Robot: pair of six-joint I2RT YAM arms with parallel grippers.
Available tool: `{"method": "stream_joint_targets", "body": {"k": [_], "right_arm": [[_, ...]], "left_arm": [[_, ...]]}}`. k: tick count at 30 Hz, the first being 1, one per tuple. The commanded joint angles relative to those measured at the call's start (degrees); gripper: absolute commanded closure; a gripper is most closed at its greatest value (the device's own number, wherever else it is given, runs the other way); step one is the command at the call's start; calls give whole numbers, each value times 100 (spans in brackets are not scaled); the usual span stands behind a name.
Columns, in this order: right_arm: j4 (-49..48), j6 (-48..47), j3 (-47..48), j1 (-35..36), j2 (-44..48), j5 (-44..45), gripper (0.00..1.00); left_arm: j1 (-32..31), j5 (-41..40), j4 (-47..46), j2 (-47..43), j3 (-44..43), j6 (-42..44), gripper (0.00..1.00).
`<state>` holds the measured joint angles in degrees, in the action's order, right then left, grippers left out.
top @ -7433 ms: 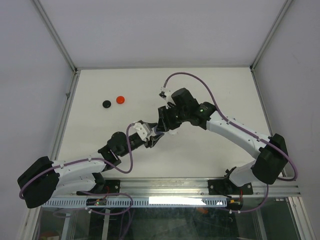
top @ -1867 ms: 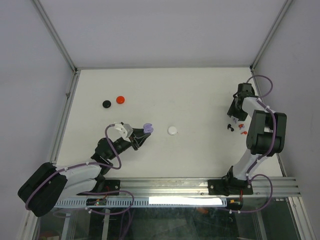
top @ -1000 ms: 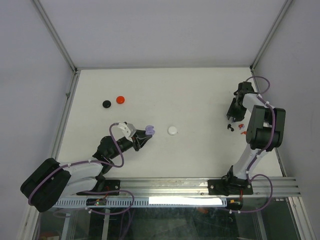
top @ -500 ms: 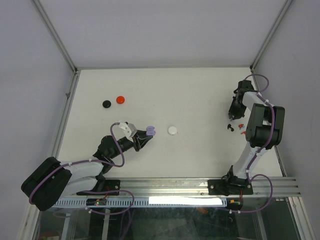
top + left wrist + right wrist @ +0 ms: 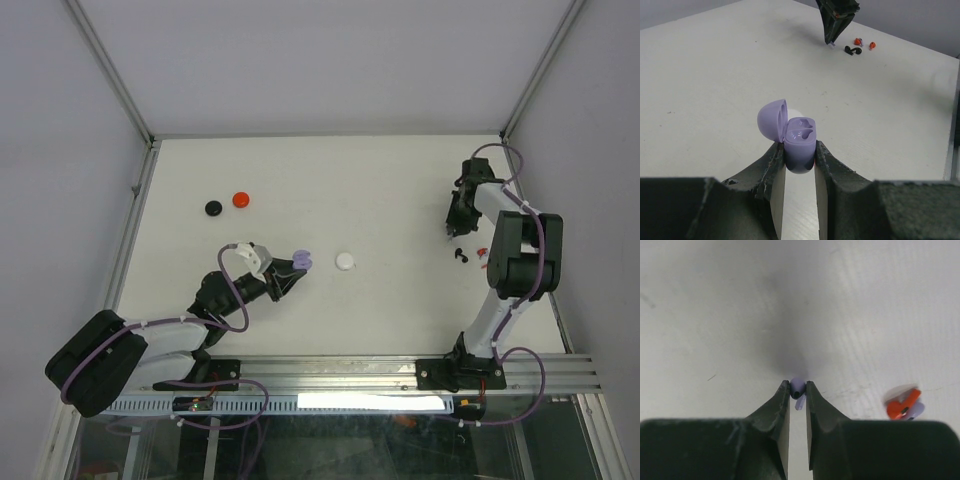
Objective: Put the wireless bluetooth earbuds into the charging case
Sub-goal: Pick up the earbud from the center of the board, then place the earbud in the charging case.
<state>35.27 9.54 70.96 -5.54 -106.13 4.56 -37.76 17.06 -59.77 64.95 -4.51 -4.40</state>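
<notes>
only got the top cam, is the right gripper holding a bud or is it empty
Observer: Holding one. The right wrist view shows the right gripper shut on a purple earbud, its stem visible between the fingers.
Operator: ok and is the case open, cant tell from up here
Observer: Yes. In the left wrist view the left gripper clamps the purple case upright, with its lid hinged back.
Operator: anything sitting in it
Observer: No, both sockets look empty.
</notes>
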Motion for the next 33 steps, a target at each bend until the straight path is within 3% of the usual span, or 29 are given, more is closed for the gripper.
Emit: {"method": "stream_joint_targets", "body": {"k": [1,18,33], "right_arm": [[-212,-31,-65,432,700,-193,95],[-1254,-54,-659,2896,2768,-199,97],[-2691,-104,-1374,4835,4488,-332,98]], "left_arm": [[48,17,-660,-15,-81,-296,100],[41,-435,-884,-621,-76,-389,100],[40,-221,-896,-648,-458,-170,100]]}}
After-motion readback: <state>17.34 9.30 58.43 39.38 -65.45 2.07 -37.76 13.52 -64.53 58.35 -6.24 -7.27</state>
